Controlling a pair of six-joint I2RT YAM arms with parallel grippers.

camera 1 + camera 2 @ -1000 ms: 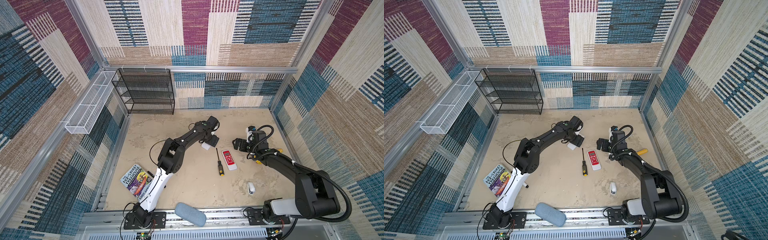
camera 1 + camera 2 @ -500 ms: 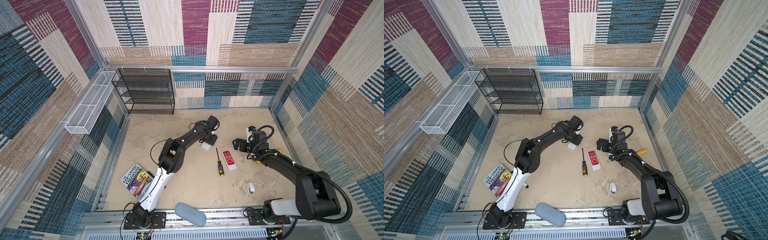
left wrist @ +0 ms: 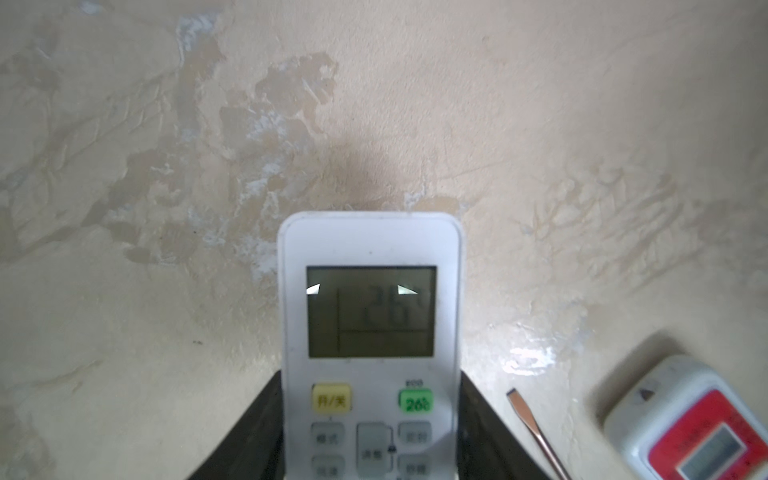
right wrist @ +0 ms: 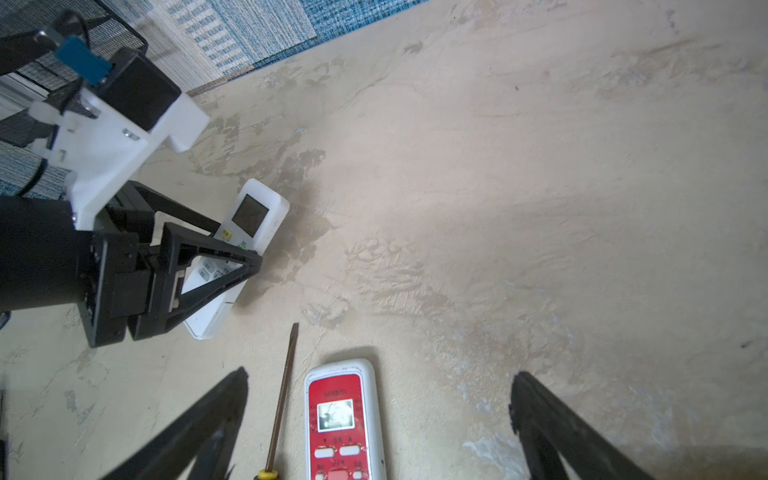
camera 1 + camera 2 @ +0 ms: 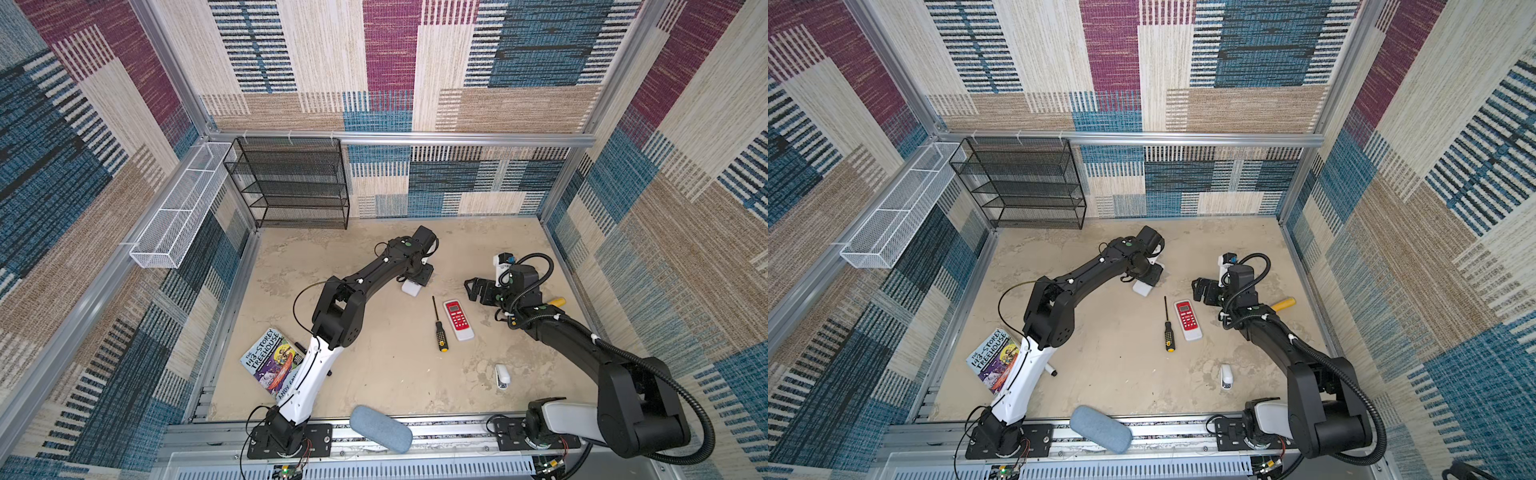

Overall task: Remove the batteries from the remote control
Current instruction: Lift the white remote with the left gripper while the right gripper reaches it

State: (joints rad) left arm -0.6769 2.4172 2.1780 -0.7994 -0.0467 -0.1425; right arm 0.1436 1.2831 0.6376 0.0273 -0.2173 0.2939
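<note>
Bimanual workcell seen from above and from both wrists. The beige, mottled desk (image 5: pixel 386 374) fills the enclosure floor.

At its far left corner stands a black mesh shelf rack (image 5: pixel 291 183). A white wire basket (image 5: pixel 178 208) hangs on the wall rail beside the rack.

The left arm (image 5: pixel 374 270) reaches to the middle of the desk, and the right arm (image 5: pixel 582 345) bends in from the right side.

A paperback book (image 5: pixel 272 361) lies flat by the left arm's base. A blue-grey oblong pouch (image 5: pixel 380 428) rests on the front rail.

The white remote (image 3: pixel 370 332) lies display side up at mid-desk, its back hidden. The left tool (image 3: pixel 371 374) is closed on it, with one jaw on each long edge beside the buttons and the display end projecting beyond the tips. Whether this remote is clear of the desk cannot be told.

The red remote (image 5: pixel 458 320) lies face up on the desk, right of the white one and apart from it. The right tool (image 4: pixel 380 372) hovers at the red remote's display end with its jaws spread wide and gripping nothing.

A screwdriver (image 5: pixel 439 328) with a black-and-yellow handle lies just left of the red remote, roughly parallel to it. Its blade points toward the white remote.

A small white piece (image 5: pixel 502 375) lies alone nearer the front edge.
</note>
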